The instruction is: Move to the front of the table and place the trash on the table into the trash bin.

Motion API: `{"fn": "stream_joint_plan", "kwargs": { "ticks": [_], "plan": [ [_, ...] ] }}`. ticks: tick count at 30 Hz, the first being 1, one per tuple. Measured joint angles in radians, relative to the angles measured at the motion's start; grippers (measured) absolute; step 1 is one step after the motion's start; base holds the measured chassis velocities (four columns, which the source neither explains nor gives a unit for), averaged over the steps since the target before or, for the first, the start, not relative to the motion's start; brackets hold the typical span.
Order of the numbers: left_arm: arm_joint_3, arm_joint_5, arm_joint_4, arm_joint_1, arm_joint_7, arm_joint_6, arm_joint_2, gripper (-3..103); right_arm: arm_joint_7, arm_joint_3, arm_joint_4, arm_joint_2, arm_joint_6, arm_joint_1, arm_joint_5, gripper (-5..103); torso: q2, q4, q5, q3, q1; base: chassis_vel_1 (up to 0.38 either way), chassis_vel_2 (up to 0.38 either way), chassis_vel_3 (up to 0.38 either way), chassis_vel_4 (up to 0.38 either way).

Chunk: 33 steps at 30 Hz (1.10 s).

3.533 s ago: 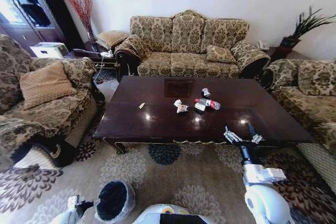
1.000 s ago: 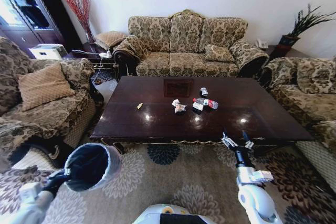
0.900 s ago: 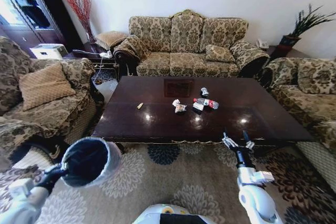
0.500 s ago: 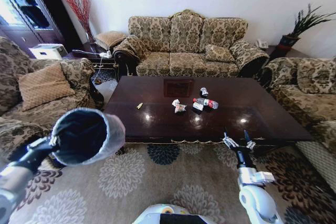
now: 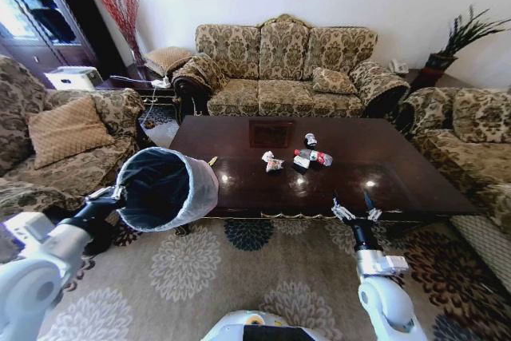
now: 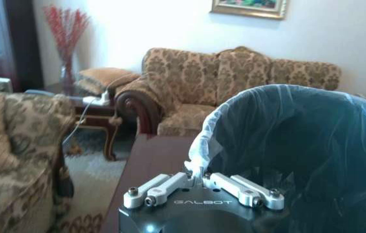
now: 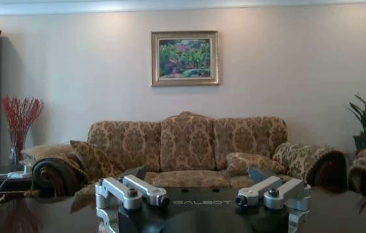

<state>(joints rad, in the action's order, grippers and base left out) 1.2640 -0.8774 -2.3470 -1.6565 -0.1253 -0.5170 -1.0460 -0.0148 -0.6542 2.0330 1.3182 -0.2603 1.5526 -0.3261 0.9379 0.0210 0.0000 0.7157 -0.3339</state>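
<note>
The left gripper [image 6: 202, 187] is pinched on the filmy bag rim of the round, dark-lined trash bin [image 5: 168, 189] held tilted over the glossy table's [image 5: 239, 185] near-left corner — the bottle, can and crumpled wrappers of the trash [image 5: 297, 156] lie mid-table — while the right gripper [image 7: 202, 194] hangs spread wide at the front edge.

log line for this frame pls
left gripper: shut on trash bin rim, held tilted at table left edge | right gripper: open, front edge | trash: on table

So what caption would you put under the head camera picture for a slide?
Left gripper holds the lined trash bin up at the table edge; right gripper open, short of the trash.
</note>
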Motion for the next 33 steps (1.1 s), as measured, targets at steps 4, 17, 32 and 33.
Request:
{"fn": "stream_joint_plan", "kwargs": {
  "ticks": [4,17,32,33],
  "plan": [
    [0.019,-0.036,0.031,0.007,-0.004,0.01,0.063,0,0.0,0.009,0.003,0.01,0.001,0.0,0.013,100,0.0,0.0,0.0003,0.0,0.0,0.075,0.072,-0.089,-0.083],
    [0.006,-0.04,0.074,-0.002,-0.028,0.15,0.09,0,0.044,0.025,-0.008,0.026,-0.012,-0.005,0.078,100,0.0,0.0007,-0.0003,0.0,0.0,0.205,0.209,-0.192,-0.208],
    [-0.063,-0.081,0.053,-0.018,-0.007,0.12,0.11,0,0.029,0.042,-0.021,0.05,0.015,-0.025,0.086,100,0.0,0.0002,0.0003,0.0,0.0,-0.015,-0.01,0.008,-0.005],
    [-0.063,-0.081,0.053,-0.018,-0.007,0.12,0.11,0,0.029,0.042,-0.021,0.05,0.015,-0.025,0.086,100,0.0,0.0002,0.0003,0.0,0.0,0.0,0.0,0.0,0.0]
  ]
}}
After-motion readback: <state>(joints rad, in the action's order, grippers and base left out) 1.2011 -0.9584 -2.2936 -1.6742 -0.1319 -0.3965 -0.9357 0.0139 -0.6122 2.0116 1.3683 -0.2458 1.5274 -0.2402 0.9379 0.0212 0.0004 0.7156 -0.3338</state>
